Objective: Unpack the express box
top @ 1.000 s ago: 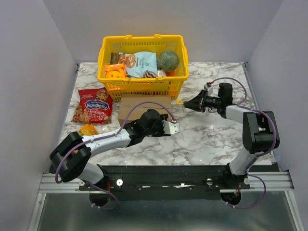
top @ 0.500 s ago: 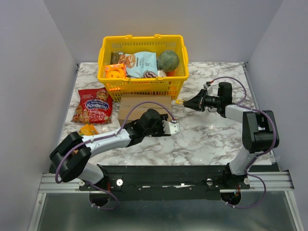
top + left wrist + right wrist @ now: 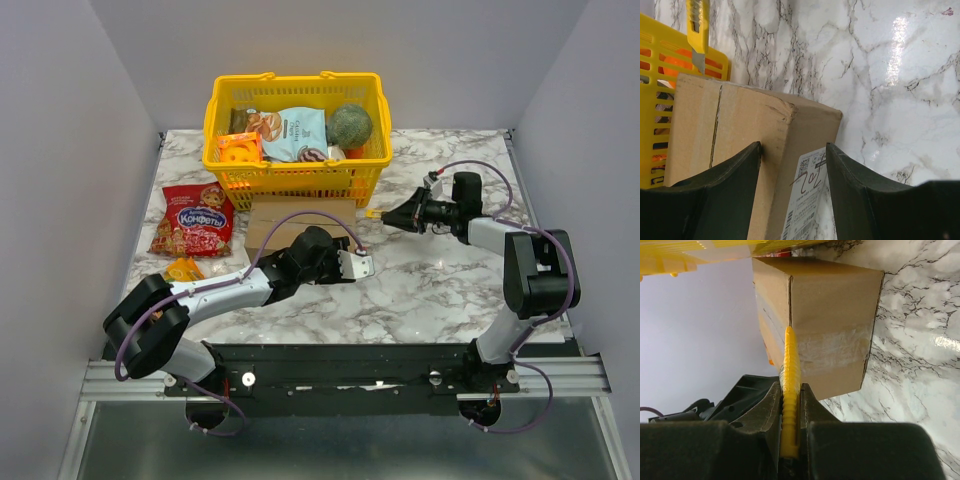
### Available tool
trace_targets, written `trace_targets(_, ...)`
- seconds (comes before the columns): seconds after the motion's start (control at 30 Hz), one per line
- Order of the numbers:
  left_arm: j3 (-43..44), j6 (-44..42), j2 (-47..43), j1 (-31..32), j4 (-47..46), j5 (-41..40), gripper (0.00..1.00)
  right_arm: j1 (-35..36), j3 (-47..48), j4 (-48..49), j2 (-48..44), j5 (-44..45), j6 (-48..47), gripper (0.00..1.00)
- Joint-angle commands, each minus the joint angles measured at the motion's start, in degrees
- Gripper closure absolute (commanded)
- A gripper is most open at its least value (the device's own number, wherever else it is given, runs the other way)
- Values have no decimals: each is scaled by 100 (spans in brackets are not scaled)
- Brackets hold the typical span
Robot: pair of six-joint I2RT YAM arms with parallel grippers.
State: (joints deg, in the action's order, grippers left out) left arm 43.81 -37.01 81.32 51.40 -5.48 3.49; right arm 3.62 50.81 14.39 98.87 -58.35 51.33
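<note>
Two snack packs lie at the left of the marble table point(image 3: 430, 290): a red candy bag point(image 3: 191, 220) and, nearer the arms, a small orange packet point(image 3: 183, 268). Right of them a filled yellow basket point(image 3: 297, 178) stands at the back, and the express box point(image 3: 300, 218) sits just in front of it. The left gripper point(image 3: 792, 162) straddles one long edge of the box, jaws apart, one finger on the seamed top and the other beside the labelled side. Further right, the right gripper point(image 3: 789, 407) is clamped on a yellow utility knife point(image 3: 790, 370), whose blade tip is at the box's taped right end.
</note>
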Motion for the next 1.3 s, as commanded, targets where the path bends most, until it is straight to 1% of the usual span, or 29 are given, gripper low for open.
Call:
trace_targets(0.0, 57, 107, 59, 20, 126, -41, 37, -28, 52, 19, -35, -10, -45, 100)
trace_targets(0.27, 48, 107, 77, 20, 117, -32, 37, -10, 105, 204, 132, -221, 96, 100)
trace_targets(0.53, 83, 116, 138, 20, 73, -41, 37, 60, 122, -15, 203, -318, 9, 100)
trace_targets(0.93, 145, 115, 253, 20, 29, -102, 37, 60, -167, 99, -17, -546, 96, 100)
trace_targets(1.27, 277, 273, 446, 20, -50, -287, 37, 130, -475, -332, -254, -652, -229, 100)
